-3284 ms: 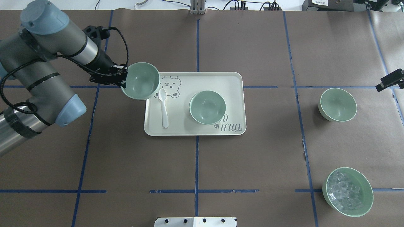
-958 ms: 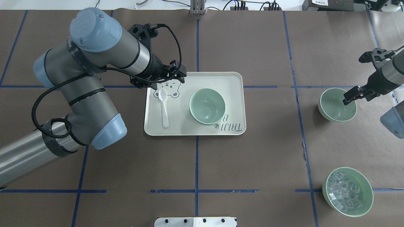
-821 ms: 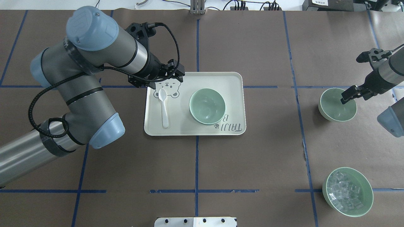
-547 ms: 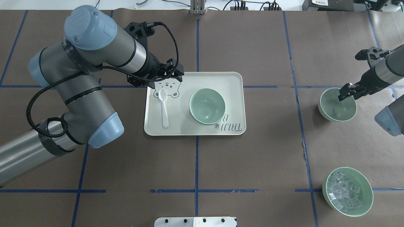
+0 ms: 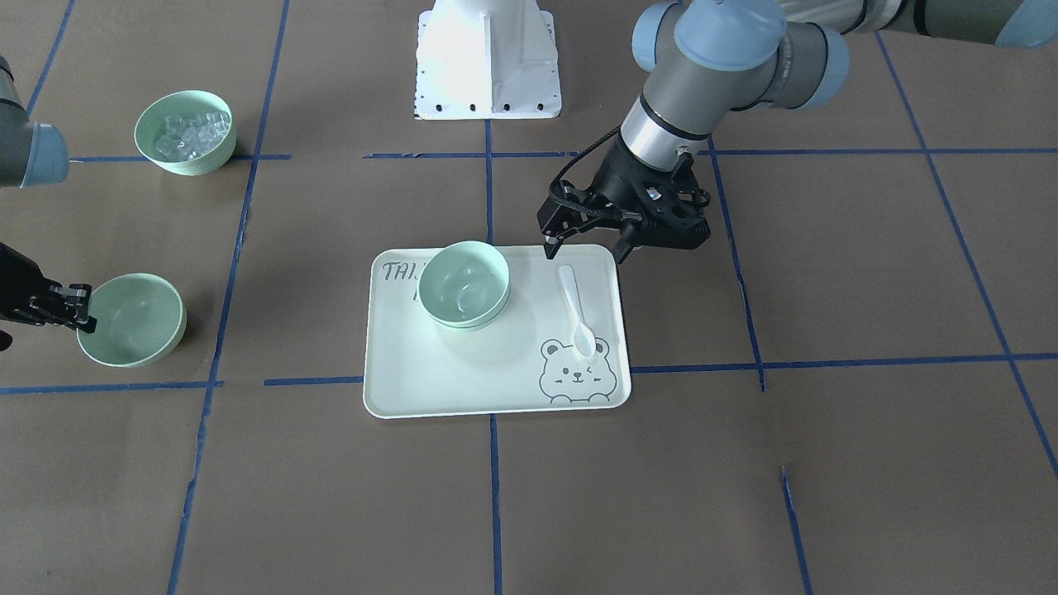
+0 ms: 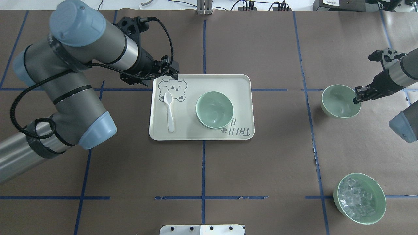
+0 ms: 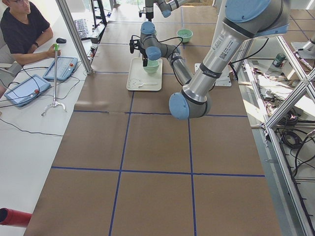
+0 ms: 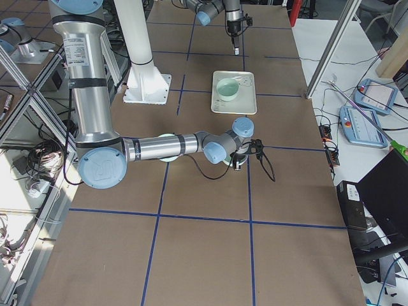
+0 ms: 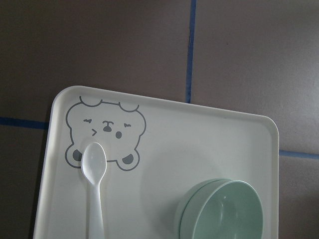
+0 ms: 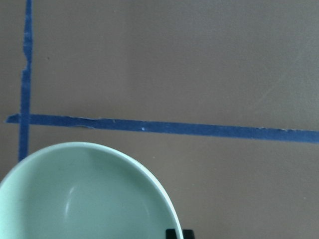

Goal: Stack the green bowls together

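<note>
Two green bowls (image 6: 214, 110) sit nested on the bear-print tray (image 6: 241, 85); they also show in the front view (image 5: 463, 285) and the left wrist view (image 9: 222, 209). My left gripper (image 6: 171, 72) is open and empty, above the tray's far left corner (image 5: 587, 248). The third green bowl (image 6: 339, 101) is on the right of the table (image 5: 132, 320). My right gripper (image 6: 356, 99) is shut on this bowl's right rim (image 5: 83, 310). The right wrist view shows the bowl (image 10: 84, 194) low in frame. I cannot tell if it is off the table.
A white spoon (image 6: 169, 111) lies on the tray's left part, beside the nested bowls. A green bowl with clear ice-like cubes (image 6: 360, 198) stands at the near right. The robot's white base (image 5: 486, 58) is at the near middle edge.
My left gripper let its bowl go into the tray's bowl and drew back left. My right arm came in, shut on the third bowl's rim and shifted it left and farther away.
</note>
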`<action>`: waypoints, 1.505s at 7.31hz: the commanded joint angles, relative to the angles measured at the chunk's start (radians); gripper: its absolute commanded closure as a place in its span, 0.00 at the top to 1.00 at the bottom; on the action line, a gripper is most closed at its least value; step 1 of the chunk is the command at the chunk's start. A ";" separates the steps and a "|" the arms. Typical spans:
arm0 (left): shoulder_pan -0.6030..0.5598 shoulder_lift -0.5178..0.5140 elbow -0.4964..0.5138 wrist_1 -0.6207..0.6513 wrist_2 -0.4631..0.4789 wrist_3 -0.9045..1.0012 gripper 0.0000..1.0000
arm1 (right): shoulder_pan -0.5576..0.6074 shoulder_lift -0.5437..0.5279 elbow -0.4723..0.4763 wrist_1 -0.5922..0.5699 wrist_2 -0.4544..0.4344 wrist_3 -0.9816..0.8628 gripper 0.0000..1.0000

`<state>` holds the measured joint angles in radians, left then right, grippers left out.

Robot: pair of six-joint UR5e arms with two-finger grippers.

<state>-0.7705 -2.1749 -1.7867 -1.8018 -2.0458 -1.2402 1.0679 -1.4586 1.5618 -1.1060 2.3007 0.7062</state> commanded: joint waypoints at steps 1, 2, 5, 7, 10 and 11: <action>-0.067 0.113 -0.121 0.068 0.001 0.169 1.00 | -0.037 0.076 0.085 0.003 0.042 0.240 0.00; -0.111 0.150 -0.138 0.068 -0.001 0.209 1.00 | -0.095 0.171 0.099 0.003 0.033 0.400 0.00; -0.136 0.239 -0.169 0.067 0.001 0.292 1.00 | -0.260 0.370 0.119 0.003 -0.045 0.666 0.00; -0.136 0.238 -0.163 0.067 0.001 0.294 1.00 | -0.376 0.394 0.135 0.000 -0.160 0.722 0.00; -0.133 0.236 -0.160 0.067 0.003 0.292 1.00 | -0.402 0.411 0.126 -0.011 -0.198 0.722 0.00; -0.133 0.236 -0.163 0.067 0.003 0.294 1.00 | -0.411 0.405 0.123 -0.012 -0.220 0.722 0.00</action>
<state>-0.9042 -1.9383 -1.9476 -1.7349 -2.0434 -0.9476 0.6659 -1.0538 1.6880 -1.1144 2.1038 1.4277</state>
